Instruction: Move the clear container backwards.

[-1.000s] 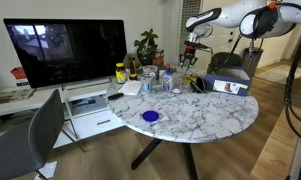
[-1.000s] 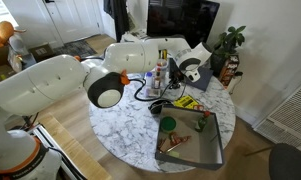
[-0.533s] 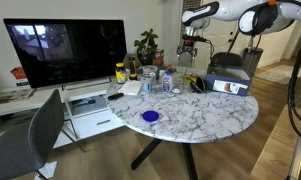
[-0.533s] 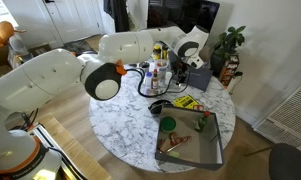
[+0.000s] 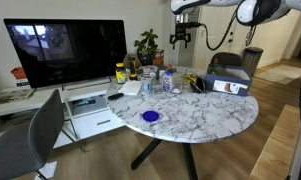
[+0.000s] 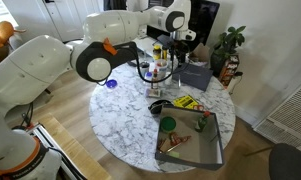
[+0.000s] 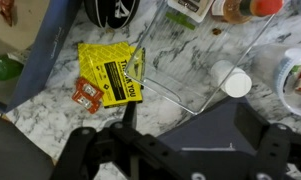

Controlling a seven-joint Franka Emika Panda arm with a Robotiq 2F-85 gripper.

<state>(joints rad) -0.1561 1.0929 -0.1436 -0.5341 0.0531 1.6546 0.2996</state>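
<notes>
The arm reaches in from the right in an exterior view, its wrist lifted high, and the gripper (image 5: 181, 39) points straight down well above the far side of the table (image 5: 205, 118). The jaws stand spread apart with nothing between them; the wrist view looks down past them onto bare marble and a flat yellow packet (image 7: 112, 75).

The table is round, white marble with grey veins. The clear container (image 5: 168, 82), small, upright and bluish-white, stands among small bottles (image 5: 148, 74) near the table's far left edge, right of a yellow-capped jar (image 5: 120, 72). A flat blue dish (image 5: 149, 116) lies nearer.

Against half a second ago, the gripper has risen higher and shifted left; the container sits where it was.
</notes>
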